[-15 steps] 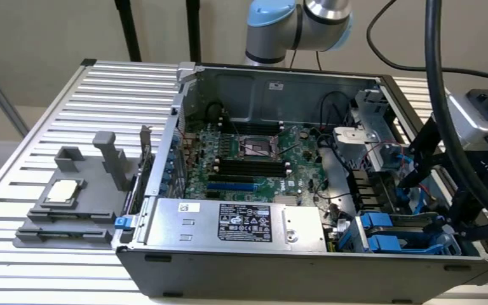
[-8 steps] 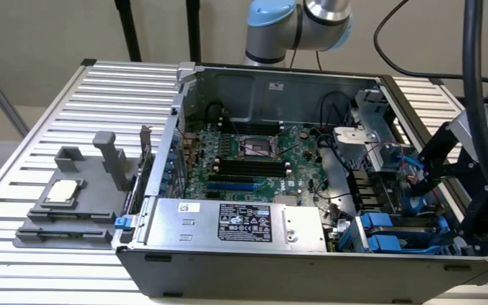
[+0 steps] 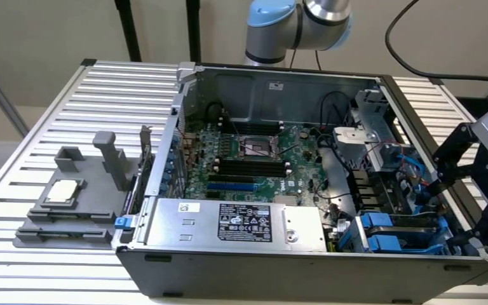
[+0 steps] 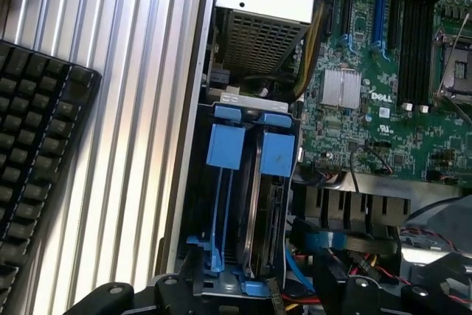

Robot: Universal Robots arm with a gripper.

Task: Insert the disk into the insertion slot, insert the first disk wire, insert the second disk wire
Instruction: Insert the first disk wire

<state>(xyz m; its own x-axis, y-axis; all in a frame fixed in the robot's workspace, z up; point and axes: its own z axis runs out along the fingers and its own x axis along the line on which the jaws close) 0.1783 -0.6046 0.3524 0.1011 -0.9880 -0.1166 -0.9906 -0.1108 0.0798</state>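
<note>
The insertion slot point(image 4: 247, 99) is a grey drive cage with blue plastic tabs, set just beside the silver power-supply box point(image 4: 262, 5). The disk point(image 4: 267, 212) stands on edge inside the cage, in the bay farther from the case wall, with its blue carrier tab at the cage mouth.

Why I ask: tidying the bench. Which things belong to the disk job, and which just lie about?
Job: insertion slot; disk, apparently seated in it.
Lying about: keyboard; grey fixture; power-supply box.

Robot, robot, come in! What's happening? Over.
Pincer open at the insertion slot. Disk sits inside it. Loose wires beside the slot.
</note>
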